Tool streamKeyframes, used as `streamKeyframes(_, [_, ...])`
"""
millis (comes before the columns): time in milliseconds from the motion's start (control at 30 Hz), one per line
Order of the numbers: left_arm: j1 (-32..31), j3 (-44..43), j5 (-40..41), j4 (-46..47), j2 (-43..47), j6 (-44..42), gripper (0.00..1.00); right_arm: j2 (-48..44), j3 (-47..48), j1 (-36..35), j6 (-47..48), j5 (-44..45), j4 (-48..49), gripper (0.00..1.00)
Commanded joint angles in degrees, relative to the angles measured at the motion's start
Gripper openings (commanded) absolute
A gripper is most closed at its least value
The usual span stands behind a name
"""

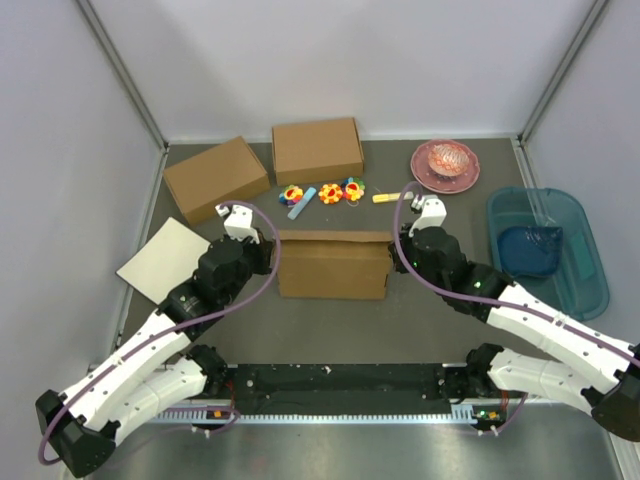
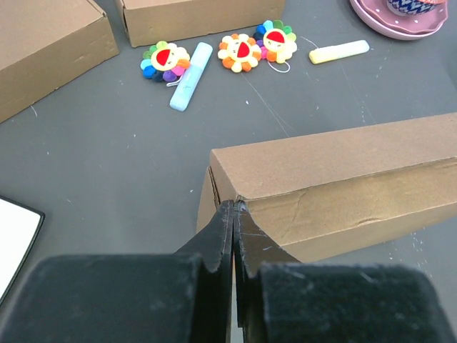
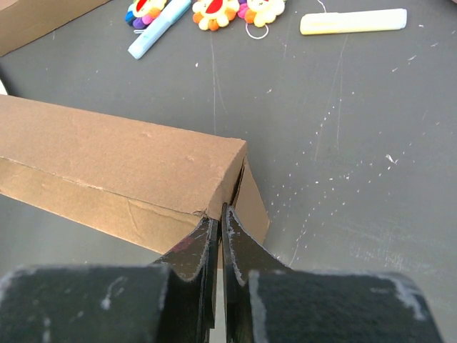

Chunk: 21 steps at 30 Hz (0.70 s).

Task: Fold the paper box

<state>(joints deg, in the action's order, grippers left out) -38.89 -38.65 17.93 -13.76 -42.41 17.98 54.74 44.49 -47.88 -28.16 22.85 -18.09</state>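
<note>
The paper box (image 1: 333,265) stands in the middle of the desk (image 1: 330,335), between the two arms, and it looks already formed: a shallow long brown shape with its lid lying down on top. Behind it lie small flower toys (image 1: 330,192), and farther back stand two other cardboard boxes (image 1: 317,150).

The left tool (image 2: 233,207) has its fingers pressed nearly together, and the tips touch the near left corner of the box, where the top meets the side flap. The right tool (image 3: 218,211) is in the same narrow state at the near right corner. Whether a thin edge of cardboard sits between the fingers, the wrist views do not show clearly.

The box is probably light and hollow, so it may slide on the smooth desk if only one side pushes it. The cardboard seems stiff along the flat panels but weak at the creases; a small wrinkle shows on the front wall in both wrist views. A good place to hold is likely the corners and the folded edges, with both tools acting together, because pressure in the middle of a panel could dent it
</note>
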Motion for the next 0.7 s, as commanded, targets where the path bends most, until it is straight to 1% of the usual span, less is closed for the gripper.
streamKeyframes(0, [-0.1,-0.6,-0.1,3.6,0.2,-0.2,0.00,0.7,-2.9,-0.2,-0.1,-2.0,-9.2,0.00])
streamKeyframes(67, [-0.1,0.2,-0.4,3.7,0.3,-0.4,0.00,-0.1,-2.3,-0.3,0.1,-2.5,-9.5,0.00])
streamKeyframes(167, [-0.1,2.1,1.1,3.4,-0.6,-0.8,0.00,-3.0,-0.9,-0.3,0.0,-3.8,-9.7,0.13])
streamKeyframes(200, [-0.1,3.0,1.8,2.8,-1.0,-0.5,0.00,-3.9,-0.5,-0.3,-0.1,-4.1,-9.7,0.21])
streamKeyframes(300, [-0.2,5.2,2.1,2.4,-1.3,1.6,0.00,-6.0,1.7,-0.2,0.4,-4.9,-10.1,0.30])
streamKeyframes(500, [-0.7,8.2,2.6,2.6,-0.2,4.3,0.00,-6.7,6.8,-0.2,1.5,-5.1,-12.1,0.32])
streamKeyframes(667, [-2.1,10.1,3.6,2.6,-0.1,5.7,0.00,-5.5,8.3,-0.2,2.1,-4.9,-12.2,0.32])
